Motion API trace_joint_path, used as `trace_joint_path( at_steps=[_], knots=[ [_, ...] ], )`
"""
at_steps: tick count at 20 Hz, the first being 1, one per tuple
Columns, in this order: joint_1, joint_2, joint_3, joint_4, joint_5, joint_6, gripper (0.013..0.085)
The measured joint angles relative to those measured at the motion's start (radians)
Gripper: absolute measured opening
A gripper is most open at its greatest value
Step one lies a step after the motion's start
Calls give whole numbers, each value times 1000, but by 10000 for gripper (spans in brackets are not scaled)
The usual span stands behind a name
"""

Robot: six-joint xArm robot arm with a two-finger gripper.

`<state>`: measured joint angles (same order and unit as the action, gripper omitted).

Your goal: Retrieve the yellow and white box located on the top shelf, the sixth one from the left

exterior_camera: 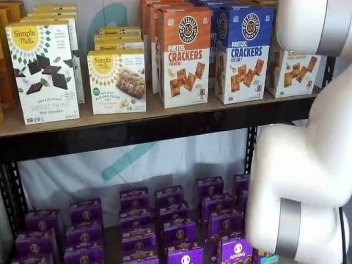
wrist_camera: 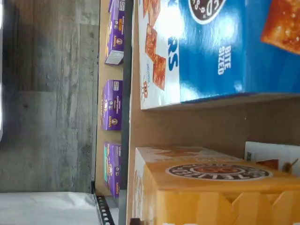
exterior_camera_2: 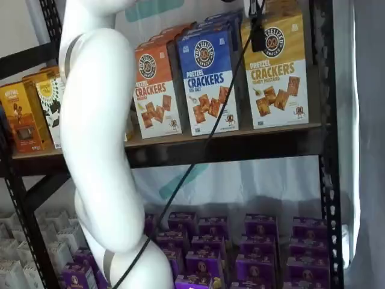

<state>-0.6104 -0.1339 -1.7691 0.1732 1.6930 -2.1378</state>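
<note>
Yellow and white box point(exterior_camera_2: 275, 69) stands upright at the right end of the top shelf point(exterior_camera_2: 240, 143), just beside the blue-topped box point(exterior_camera_2: 209, 84), w/ an orange-topped box point(exterior_camera_2: 155, 90) next along. In a shelf view only its white lower part shows point(exterior_camera: 291, 71), since the white arm point(exterior_camera: 308, 165) covers its top. Gripper point(exterior_camera_2: 257, 33) hangs from above right in front of the box's yellow upper face: one black finger and a cable show, side-on, so can't tell how wide the fingers stand or whether they touch the carton. Wrist view (turned on its side) looks close along the shelf board: yellow box top w/ round dark logo point(wrist_camera: 215, 187) near the lens, blue box point(wrist_camera: 211, 47) beside it w/ bare board between. Purple boxes point(exterior_camera: 176, 225) fill the lower shelf. Simple Mills boxes point(exterior_camera: 44, 71) sit well apart at the other end.
</note>
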Motion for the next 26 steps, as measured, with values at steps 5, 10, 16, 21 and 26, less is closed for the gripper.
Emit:
trace_joint_path(
  at_steps=[5,10,16,21,26],
  knots=[
    [-5,-2,4,5,-4,-4,650],
    [-11,8,-17,11,18,-5,650],
    [-28,7,-49,31,68,-6,650],
    [-43,-34,-23,39,66,-19,650],
    [-63,-103,40,28,55,-45,650]
  ],
)
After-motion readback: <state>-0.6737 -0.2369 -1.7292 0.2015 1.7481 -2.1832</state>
